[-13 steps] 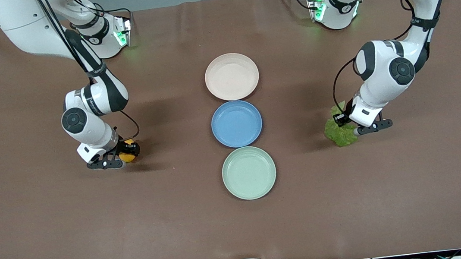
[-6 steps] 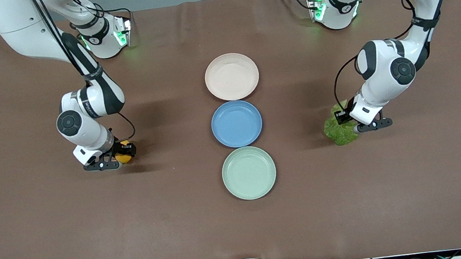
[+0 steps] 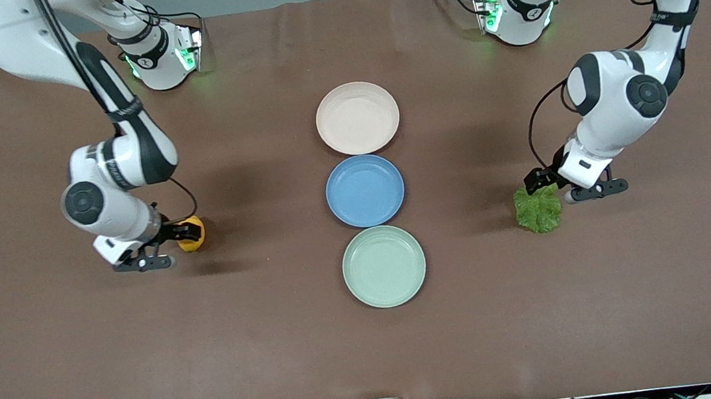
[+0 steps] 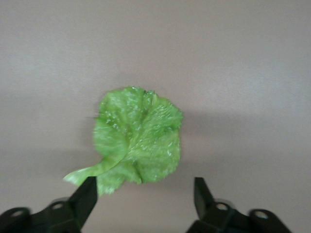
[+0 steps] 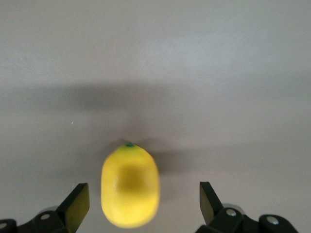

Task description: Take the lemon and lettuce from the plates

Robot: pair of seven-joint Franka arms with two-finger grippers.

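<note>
The lemon (image 3: pixel 191 235) lies on the brown table toward the right arm's end, off any plate. My right gripper (image 3: pixel 163 247) is open just beside it; in the right wrist view the lemon (image 5: pixel 130 187) sits free between the spread fingers of that gripper (image 5: pixel 144 199). The lettuce (image 3: pixel 538 209) lies flat on the table toward the left arm's end. My left gripper (image 3: pixel 565 185) is open beside it; in the left wrist view the leaf (image 4: pixel 138 143) lies just ahead of that gripper (image 4: pixel 146 194). The beige-pink plate (image 3: pixel 357 117) and the mint plate (image 3: pixel 384 266) hold nothing.
A blue plate (image 3: pixel 365 190) sits between the two task plates in a row down the table's middle, and it holds nothing. Brown table surface surrounds the lemon and the lettuce.
Both grippers have opened and drawn back toward their own ends of the table. The lemon and the lettuce, held before, now lie loose on the table.
</note>
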